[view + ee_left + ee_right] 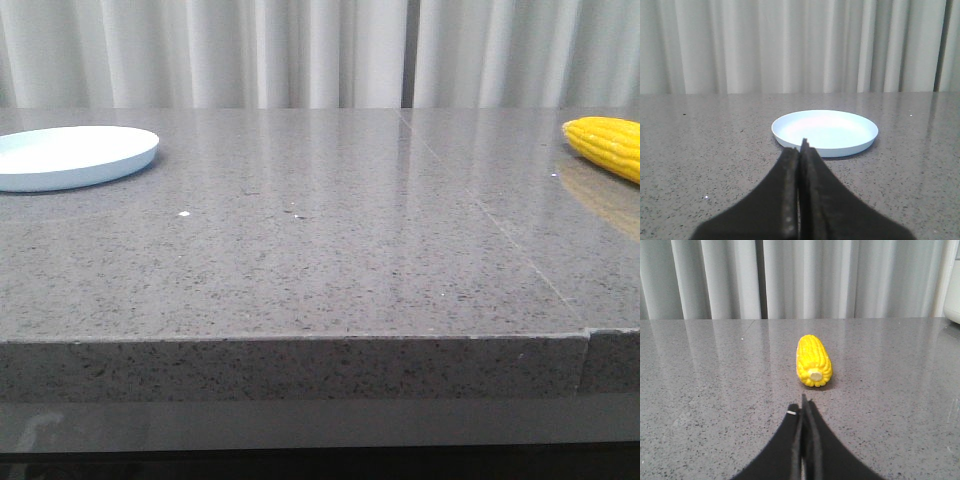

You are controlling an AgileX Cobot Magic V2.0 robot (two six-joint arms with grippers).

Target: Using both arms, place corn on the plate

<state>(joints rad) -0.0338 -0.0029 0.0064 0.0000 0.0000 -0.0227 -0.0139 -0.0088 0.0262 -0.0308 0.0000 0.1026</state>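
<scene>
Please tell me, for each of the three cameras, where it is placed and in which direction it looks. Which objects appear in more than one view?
Front view: looks forward, low over the grey table, towards white curtains; plate far left, corn far right, no part of the robot visible.
Left wrist view: sits on the left arm, faces the empty plate; the left gripper shows, jaws closed.
Right wrist view: sits on the right arm, faces the corn stub end first; the right gripper shows, jaws closed.
Shared: front and left wrist, plate; front and right wrist, corn.
</scene>
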